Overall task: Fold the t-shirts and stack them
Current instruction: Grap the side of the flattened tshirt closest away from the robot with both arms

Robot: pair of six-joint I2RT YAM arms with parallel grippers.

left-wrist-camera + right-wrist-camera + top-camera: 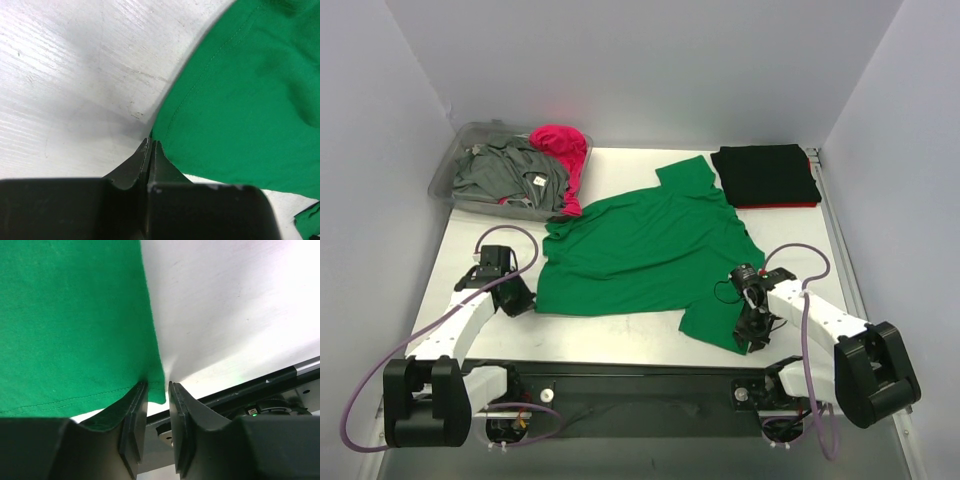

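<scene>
A green t-shirt [640, 250] lies spread flat in the middle of the table. My left gripper [517, 300] sits at its near left corner. In the left wrist view the gripper [150, 142] is shut, with the corner of the green cloth [240, 100] pinched at its tips. My right gripper [757, 330] is at the shirt's near right corner. In the right wrist view the gripper [157, 386] stands narrowly open, with the green corner [70, 315] hanging in the gap. A folded black t-shirt [765, 175] lies at the back right. Grey [505, 172] and pink [562, 145] t-shirts lie crumpled at the back left.
A clear plastic bin [448, 178] at the back left holds the grey and pink shirts. The white table [620, 335] ends in a black rail [620, 375] at its near edge. Walls close in the left, back and right sides.
</scene>
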